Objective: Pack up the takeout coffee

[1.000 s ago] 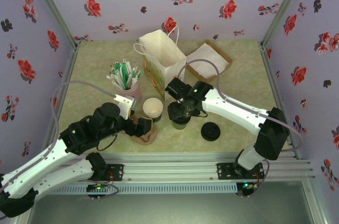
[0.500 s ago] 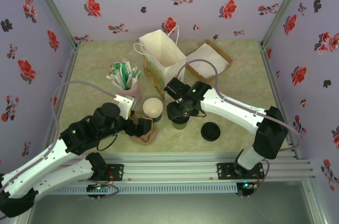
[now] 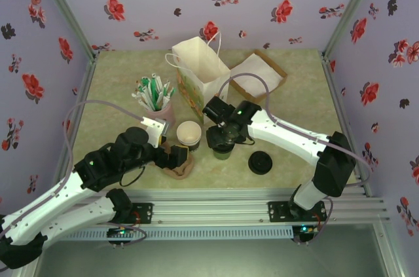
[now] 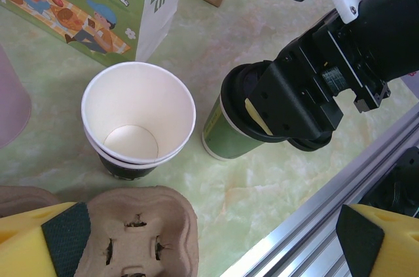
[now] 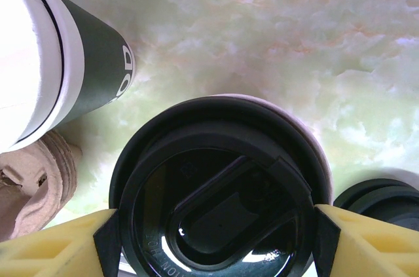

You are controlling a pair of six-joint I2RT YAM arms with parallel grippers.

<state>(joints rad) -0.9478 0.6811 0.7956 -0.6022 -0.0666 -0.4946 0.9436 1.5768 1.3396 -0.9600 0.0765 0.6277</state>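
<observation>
The takeout coffee cup [image 4: 137, 113] [image 3: 188, 133], white inside with a dark outer wall, stands open and upright at the table's front middle. Right of it is a green paper cup [image 4: 226, 136] topped by a black lid [image 5: 219, 198]. My right gripper [image 5: 213, 238] [image 3: 224, 138] reaches down over it, its pads shut against the lid's two sides. A second black lid [image 3: 260, 162] [image 5: 383, 202] lies loose further right. My left gripper [image 4: 213, 241] [image 3: 173, 158] hangs open just above a brown pulp carrier [image 4: 131, 231], holding nothing.
A white paper bag [image 3: 200, 71] stands open behind the cups. A pink cup of stirrers [image 3: 156, 97] is at the left and a brown box [image 3: 258, 75] of napkins at the back right. A metal rail [image 3: 262, 202] borders the near edge.
</observation>
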